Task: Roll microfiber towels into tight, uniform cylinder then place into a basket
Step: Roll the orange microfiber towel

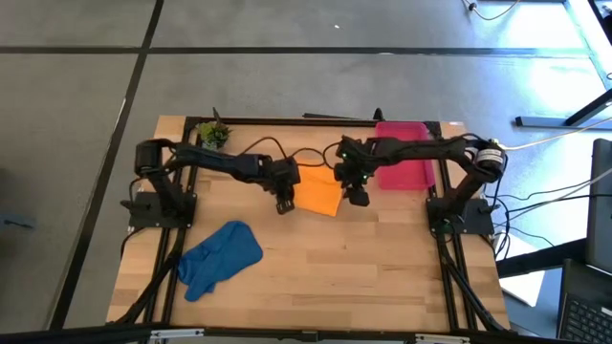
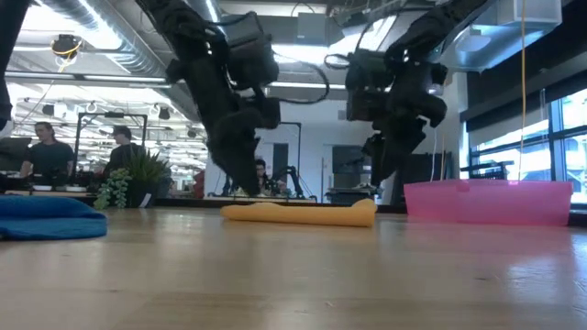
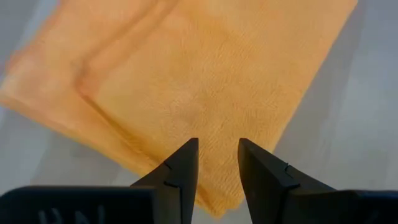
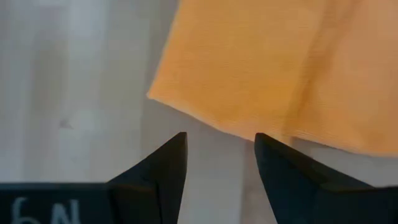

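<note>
Blue towel [image 2: 50,220] lies crumpled nearest the camera. Orange towel [image 1: 318,190] lies flat, its long axis running toward the pink basket [image 1: 406,167]. Left gripper [image 3: 217,171] and right gripper [image 4: 221,165] hover at its edges, both parted and holding nothing.

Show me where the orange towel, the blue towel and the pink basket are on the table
orange towel [image 1: 319,191], high view, middle of the folded cloth.
blue towel [image 1: 220,256], high view, middle of the crumpled cloth.
pink basket [image 2: 486,203], low view, its near side wall.
</note>
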You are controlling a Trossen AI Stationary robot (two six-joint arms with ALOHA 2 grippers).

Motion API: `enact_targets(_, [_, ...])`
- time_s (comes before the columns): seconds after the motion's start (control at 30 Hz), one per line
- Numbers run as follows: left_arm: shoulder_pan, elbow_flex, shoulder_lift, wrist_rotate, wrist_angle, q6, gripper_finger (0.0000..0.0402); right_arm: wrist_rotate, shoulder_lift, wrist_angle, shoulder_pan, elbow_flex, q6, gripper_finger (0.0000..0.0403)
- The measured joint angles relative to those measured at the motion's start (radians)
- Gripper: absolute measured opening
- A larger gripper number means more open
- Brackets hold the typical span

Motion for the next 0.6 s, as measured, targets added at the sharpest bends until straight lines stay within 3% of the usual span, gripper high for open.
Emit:
enact_targets(0.3, [-0.002,0.002,-0.053,-0.004,-0.037,0.086,0.0105,0.078,-0.017,0.069,0.131,0.000,0.057,0.0187])
enact_targets(0.6, [-0.013,0.002,-0.052,-0.041,-0.049,0.111,0.0104,0.119,-0.020,0.062,0.170,0.005,0.158,0.0187])
